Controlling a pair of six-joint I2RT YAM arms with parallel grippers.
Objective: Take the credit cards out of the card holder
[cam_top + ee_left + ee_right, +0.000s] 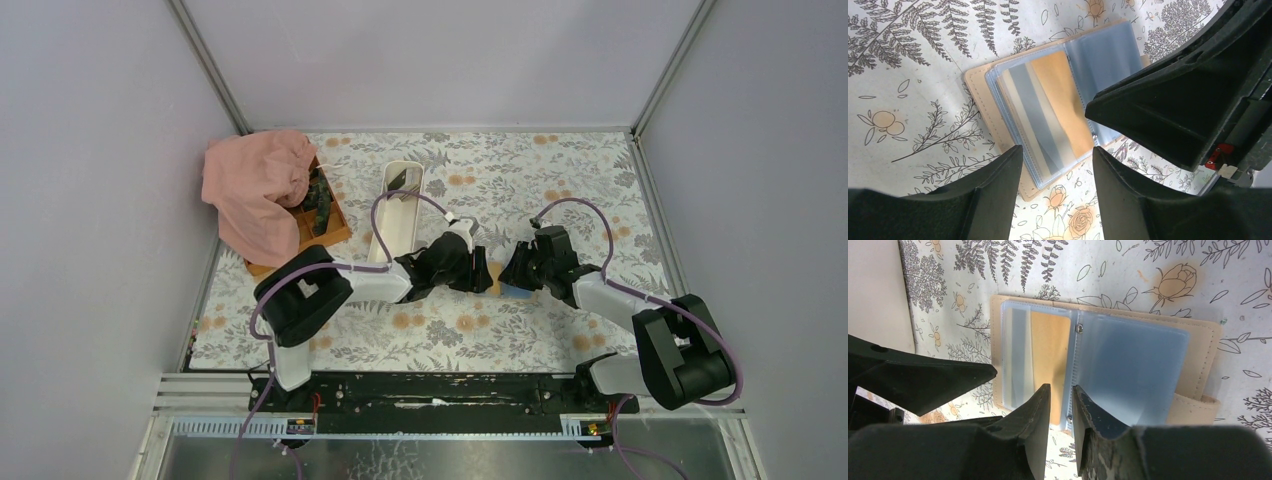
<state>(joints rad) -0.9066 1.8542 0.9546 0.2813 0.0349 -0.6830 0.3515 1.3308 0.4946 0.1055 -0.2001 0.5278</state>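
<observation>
From above, the two arms cover nearly all of the card holder (1133, 365), and only a blue and tan sliver shows between the grippers. It lies open and flat on the floral table (560, 180). The credit cards (1058, 100), one orange and one grey-striped, sit in a cloudy sleeve of one page. Their faces are blurred, and what the other page holds cannot be made out.

The left gripper (1057, 150) is spread wide at one end of the card holder, gripping nothing. The right gripper (1060, 388) shows a narrow gap at the holder's spine edge; whether it pinches the sleeve I cannot tell.

Well away from the card holder, a pink cloth (255, 190) hides most of a wooden box (335, 225). A white tray (400, 215) stands nearer, behind the left gripper.
</observation>
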